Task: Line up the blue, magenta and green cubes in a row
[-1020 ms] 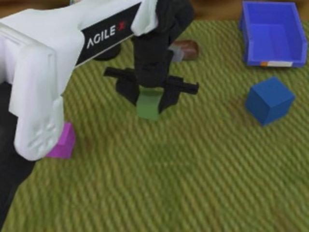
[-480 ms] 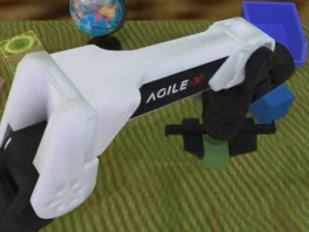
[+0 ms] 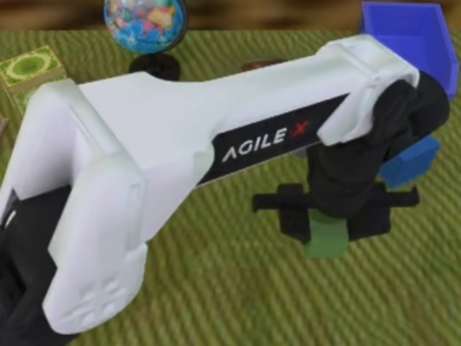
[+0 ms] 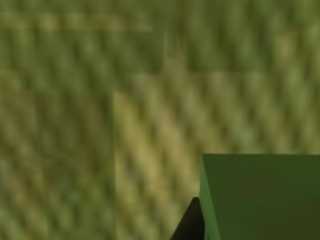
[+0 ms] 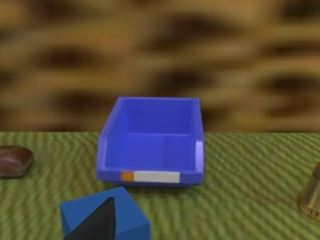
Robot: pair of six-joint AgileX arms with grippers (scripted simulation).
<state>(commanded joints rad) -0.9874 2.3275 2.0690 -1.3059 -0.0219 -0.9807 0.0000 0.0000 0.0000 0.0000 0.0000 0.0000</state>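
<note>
My left gripper (image 3: 330,229) is shut on the small green cube (image 3: 328,244), holding it just above the mat at the right of the table. The dark blue cube (image 3: 412,161) sits close beside it to the upper right, partly covered by the arm. In the left wrist view the green cube (image 4: 260,195) fills the corner with one dark finger (image 4: 190,226) against its side. The right wrist view shows the blue cube (image 5: 132,212) behind one dark fingertip (image 5: 102,220) of my right gripper. The magenta cube is hidden under my left arm.
A blue plastic bin (image 3: 410,40) with a label strip stands at the back right, behind the blue cube. A globe (image 3: 144,21) and a green-and-cream box (image 3: 29,68) stand at the back left. A brown lump (image 5: 14,160) and a brass-coloured object (image 5: 310,197) flank the bin.
My left arm has carried the green cube from the middle of the table to the right, up beside the blue cube. In the last half second it edged slightly further right and forward.
</note>
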